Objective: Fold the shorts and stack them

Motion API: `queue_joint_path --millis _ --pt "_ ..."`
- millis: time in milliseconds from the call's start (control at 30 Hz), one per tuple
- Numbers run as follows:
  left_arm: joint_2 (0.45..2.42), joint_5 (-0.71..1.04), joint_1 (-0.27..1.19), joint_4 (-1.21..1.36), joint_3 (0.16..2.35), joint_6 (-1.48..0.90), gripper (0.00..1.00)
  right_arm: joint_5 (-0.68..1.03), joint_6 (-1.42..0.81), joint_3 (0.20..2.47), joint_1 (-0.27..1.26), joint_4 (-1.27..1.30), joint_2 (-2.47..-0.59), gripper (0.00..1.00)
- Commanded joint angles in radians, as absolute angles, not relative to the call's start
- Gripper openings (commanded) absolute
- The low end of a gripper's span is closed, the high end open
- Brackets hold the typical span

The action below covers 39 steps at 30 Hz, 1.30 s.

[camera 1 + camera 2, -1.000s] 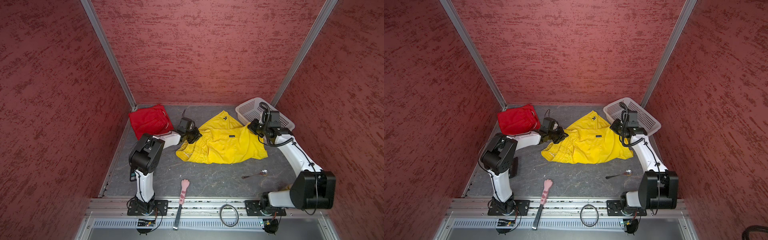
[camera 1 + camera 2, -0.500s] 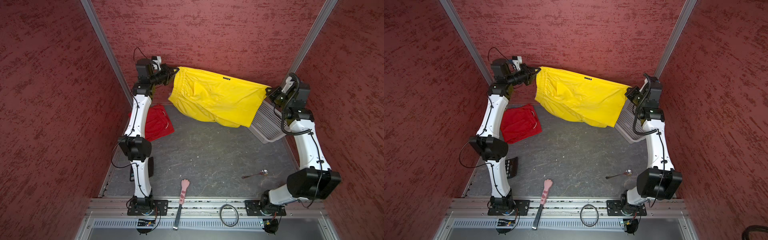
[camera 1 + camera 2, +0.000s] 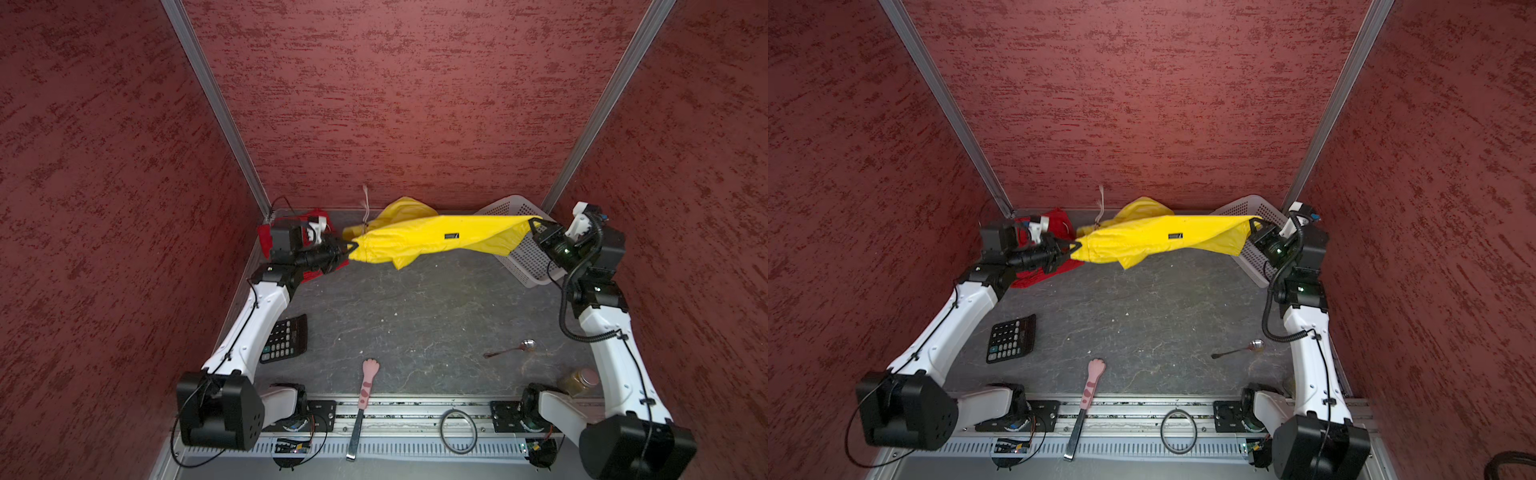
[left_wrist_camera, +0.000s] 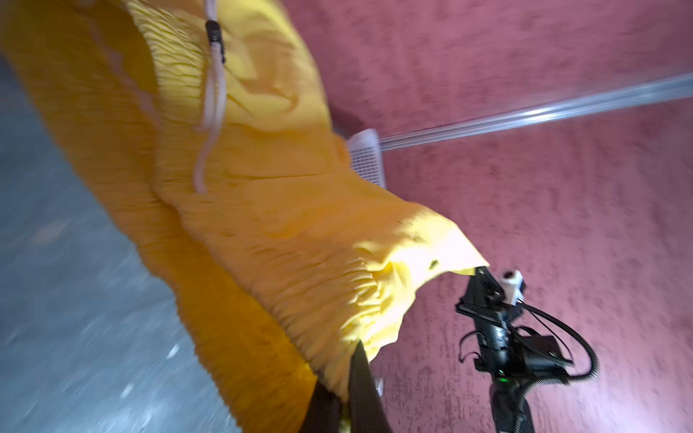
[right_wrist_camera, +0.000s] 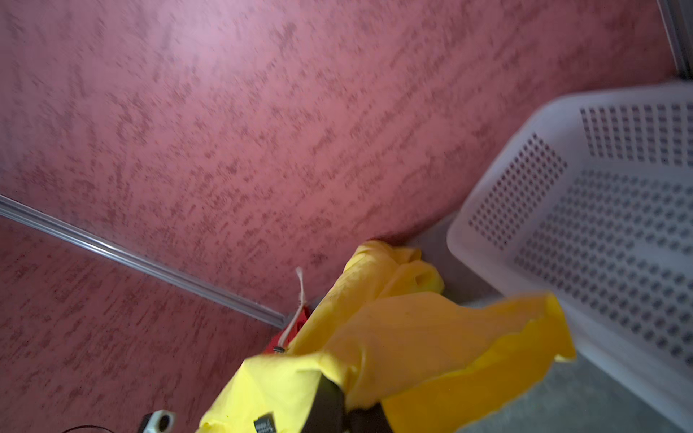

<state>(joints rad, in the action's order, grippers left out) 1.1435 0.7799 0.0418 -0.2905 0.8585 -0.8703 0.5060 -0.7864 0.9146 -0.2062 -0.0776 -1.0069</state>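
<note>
**Yellow shorts** (image 3: 436, 239): off the worktop (image 3: 415, 316), stretched L–R between both grippers above its rear part. Fabric sags mid-span; drawstring (image 3: 365, 208) sticks up.
**L gripper** (image 3: 352, 247): clamped on waistband end.
**R gripper** (image 3: 535, 224): clamped on opp. end, just in front of basket (image 3: 528, 266).
**Red shorts** (image 3: 1059, 222): bunched on worktop, rear-left corner, partly hidden by L arm.
**Misc.:** calculator (image 3: 286, 338) and spoon (image 3: 511, 349) on worktop's front half, well apart from both shorts.
</note>
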Motion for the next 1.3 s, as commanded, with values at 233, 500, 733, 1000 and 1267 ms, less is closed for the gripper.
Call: queue_joint_path --millis 233,500,733,1000,1267 --pt "0.671 0.673 0.011 -0.489 0.425 -0.876 0.00 0.484 -0.797 0.522 -0.207 -0.376 -0.657 0.00" --pt "0.686 0.639 0.076 -0.517 0.393 -0.887 0.00 0.435 -0.801 0.505 -0.203 -0.411 -0.645 0.00" --pt "1.035 0.601 0.092 -0.385 0.690 -0.835 0.00 0.445 -0.816 0.773 -0.201 -0.179 -1.053 0.00" --pt "1.674 0.628 0.102 -0.614 1.808 -0.679 0.00 0.508 -0.846 1.594 -0.149 -0.130 -1.665 0.00" --pt "2.156 0.787 0.044 -0.599 2.894 -0.974 0.00 0.659 -0.897 2.593 -0.153 -0.237 -2.036 0.00"
